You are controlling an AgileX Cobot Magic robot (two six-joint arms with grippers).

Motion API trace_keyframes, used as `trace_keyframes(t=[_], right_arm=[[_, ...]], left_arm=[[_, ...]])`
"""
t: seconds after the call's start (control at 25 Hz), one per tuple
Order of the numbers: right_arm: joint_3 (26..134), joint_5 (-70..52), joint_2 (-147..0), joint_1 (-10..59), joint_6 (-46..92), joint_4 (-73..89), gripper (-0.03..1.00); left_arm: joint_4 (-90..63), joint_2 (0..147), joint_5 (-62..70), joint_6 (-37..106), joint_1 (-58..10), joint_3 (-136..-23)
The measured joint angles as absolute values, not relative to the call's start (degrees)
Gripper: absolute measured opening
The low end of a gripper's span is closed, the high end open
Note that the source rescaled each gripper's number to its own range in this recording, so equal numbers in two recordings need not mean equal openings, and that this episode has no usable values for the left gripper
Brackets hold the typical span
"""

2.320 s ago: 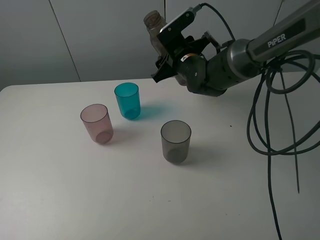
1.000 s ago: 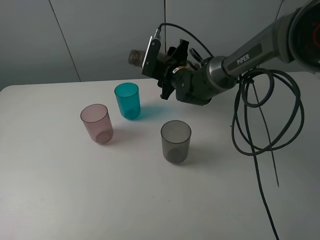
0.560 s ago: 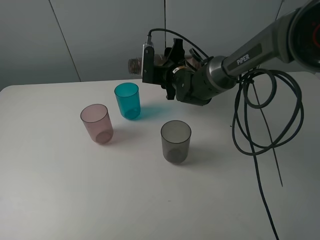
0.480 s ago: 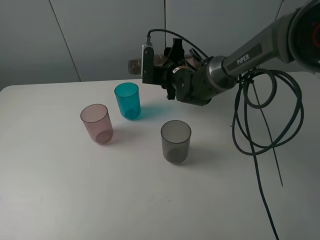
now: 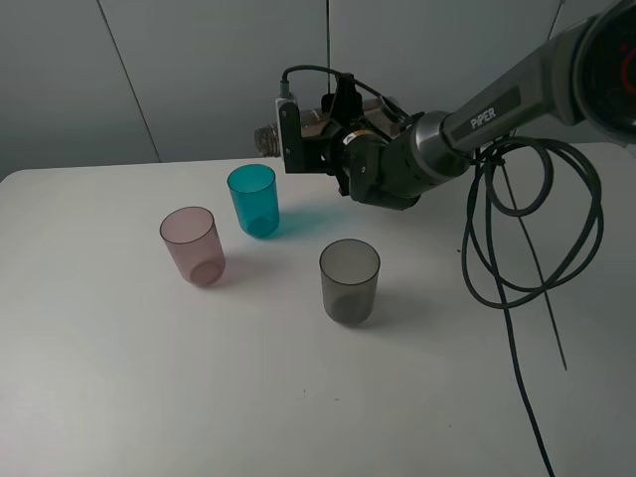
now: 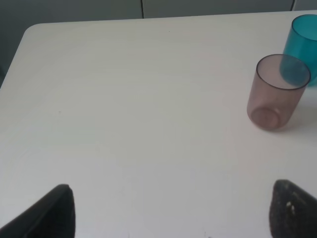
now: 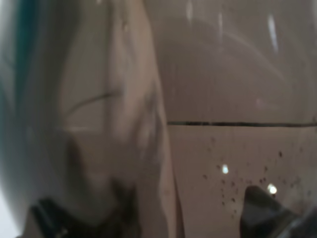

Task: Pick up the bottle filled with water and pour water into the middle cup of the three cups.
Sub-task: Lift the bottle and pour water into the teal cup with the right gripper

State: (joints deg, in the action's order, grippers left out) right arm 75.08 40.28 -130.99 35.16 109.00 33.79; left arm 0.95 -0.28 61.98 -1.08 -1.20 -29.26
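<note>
My right end effector (image 5: 316, 135) is clamped on the bottle (image 5: 265, 137), holding it in the air and tipped over to lie about level. The bare threaded neck points toward the left side of the exterior view. The mouth sits above the far rim of the middle cup (image 5: 253, 200) without touching it. I cannot tell from here whether any water is running out. In the right wrist view the bottle (image 7: 198, 124) fills the whole picture as a smoky, blurred wall with small droplets on it.

The teal middle cup stands upright on the white desk (image 5: 149, 378). The pink cup (image 5: 192, 245) is near it on the front left, and the grey cup (image 5: 349, 281) stands further off to the front right. All three are apart from one another.

My left end effector (image 6: 173, 210) is spread wide with nothing between its fingertips (image 6: 59, 210), above bare desk (image 6: 124, 99). From its camera the pink cup (image 6: 277, 93) partly overlaps the middle cup (image 6: 302, 39) behind it.
</note>
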Motion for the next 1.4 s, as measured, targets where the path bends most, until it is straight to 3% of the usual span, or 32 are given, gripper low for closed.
trace_keyframes(t=[1.4], right_arm=[[75.1,41.2,-131.0,35.2,119.6,30.8,0.00]], left_arm=[[0.9,-0.3,62.0,-1.1,-1.2,-29.3]])
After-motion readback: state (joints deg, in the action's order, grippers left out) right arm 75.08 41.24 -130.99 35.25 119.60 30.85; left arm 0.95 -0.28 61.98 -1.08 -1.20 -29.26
